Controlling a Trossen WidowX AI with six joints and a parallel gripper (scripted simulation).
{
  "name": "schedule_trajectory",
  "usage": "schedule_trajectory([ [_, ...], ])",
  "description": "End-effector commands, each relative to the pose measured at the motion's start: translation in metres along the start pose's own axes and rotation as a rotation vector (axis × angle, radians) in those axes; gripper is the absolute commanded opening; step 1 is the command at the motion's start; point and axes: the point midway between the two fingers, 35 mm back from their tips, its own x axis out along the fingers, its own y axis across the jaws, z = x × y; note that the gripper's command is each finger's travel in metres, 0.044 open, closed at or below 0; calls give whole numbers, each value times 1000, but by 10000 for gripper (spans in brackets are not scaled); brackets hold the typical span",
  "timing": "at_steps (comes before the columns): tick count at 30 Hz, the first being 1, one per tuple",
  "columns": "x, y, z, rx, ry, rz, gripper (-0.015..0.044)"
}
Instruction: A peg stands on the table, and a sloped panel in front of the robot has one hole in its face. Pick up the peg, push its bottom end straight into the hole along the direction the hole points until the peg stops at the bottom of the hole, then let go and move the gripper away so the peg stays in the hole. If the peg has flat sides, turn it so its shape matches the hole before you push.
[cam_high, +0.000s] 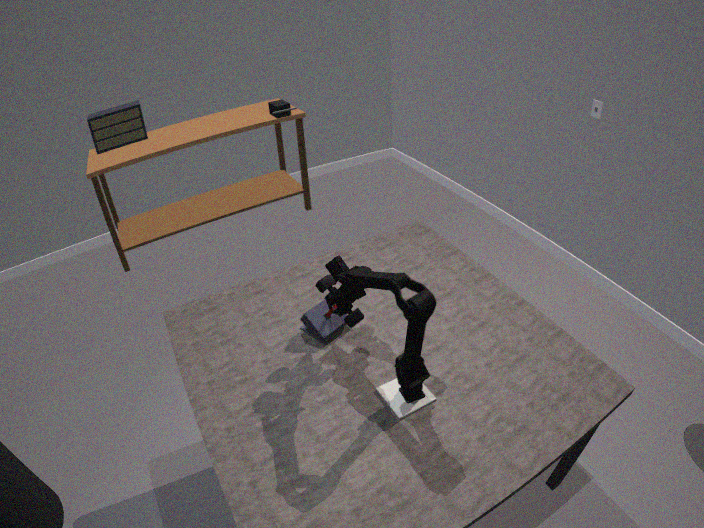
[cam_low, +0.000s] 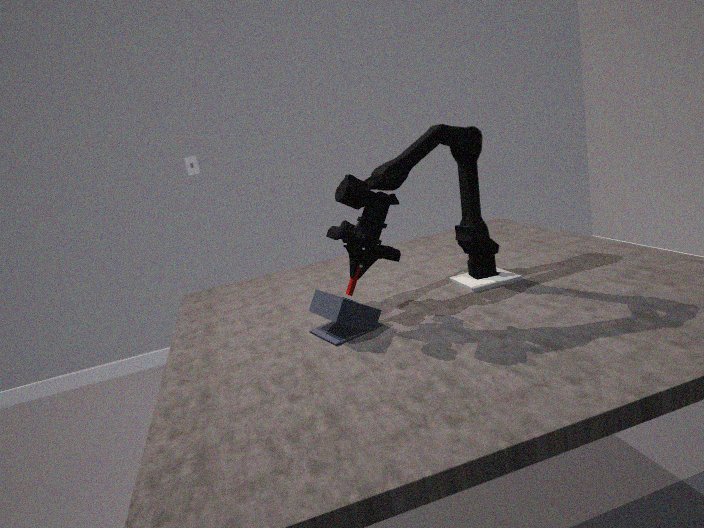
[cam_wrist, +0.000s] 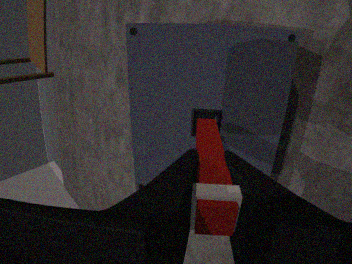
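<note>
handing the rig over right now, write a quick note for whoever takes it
Gripper: shut on the red peg, angled down over the sloped panel.
Peg: square-sided, its flat sides look lined up with the square hole; its lower end sits at the mouth of the hole. In the exterior view most of the peg shows above the panel, so it is not seated.
Done: pickup, carry, alignment.
Left: push straight along the hole's axis until the peg bottoms out, then open and back the gripper away, leaving the peg in place.
</note>
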Motion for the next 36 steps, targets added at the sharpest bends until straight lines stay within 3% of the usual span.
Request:
schedule_trajectory([
  [1,0,0,0,0,0,0,0],
  [36,22,-1,-1,0,0,1,0],
])
